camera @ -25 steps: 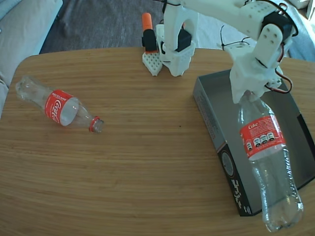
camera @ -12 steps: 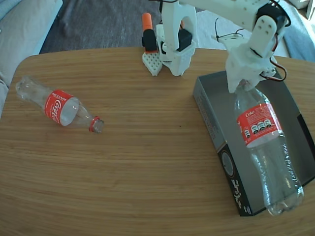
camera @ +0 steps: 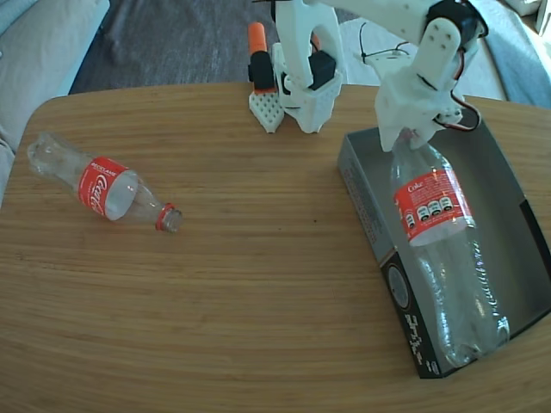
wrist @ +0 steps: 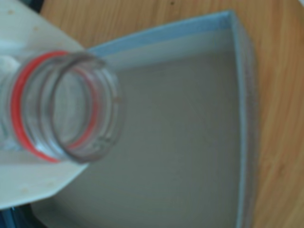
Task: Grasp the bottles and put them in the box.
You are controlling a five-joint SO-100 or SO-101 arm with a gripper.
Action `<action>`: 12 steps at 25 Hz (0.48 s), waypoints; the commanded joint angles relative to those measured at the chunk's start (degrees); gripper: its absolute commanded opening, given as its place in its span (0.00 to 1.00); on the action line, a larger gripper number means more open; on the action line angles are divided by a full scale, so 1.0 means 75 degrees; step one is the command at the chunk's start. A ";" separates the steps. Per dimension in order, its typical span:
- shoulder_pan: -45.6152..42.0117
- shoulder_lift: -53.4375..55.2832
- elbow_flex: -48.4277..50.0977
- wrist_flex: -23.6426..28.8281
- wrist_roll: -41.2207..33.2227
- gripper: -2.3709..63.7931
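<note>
Gripping a clear plastic bottle [camera: 435, 249] by its neck, the white end effector [camera: 411, 138] hangs over the box [camera: 366, 202], the bottle's base near the front edge. A second bottle [camera: 103, 189] lies on the wooden tabletop [camera: 258, 284], well apart at left.

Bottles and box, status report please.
Gripper shut on held bottle, over box. Second bottle lying on table. Nothing in the way.
</note>
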 commanded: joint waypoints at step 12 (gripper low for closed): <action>-0.0656 0.0504 0.0105 -0.0633 0.0902 0.03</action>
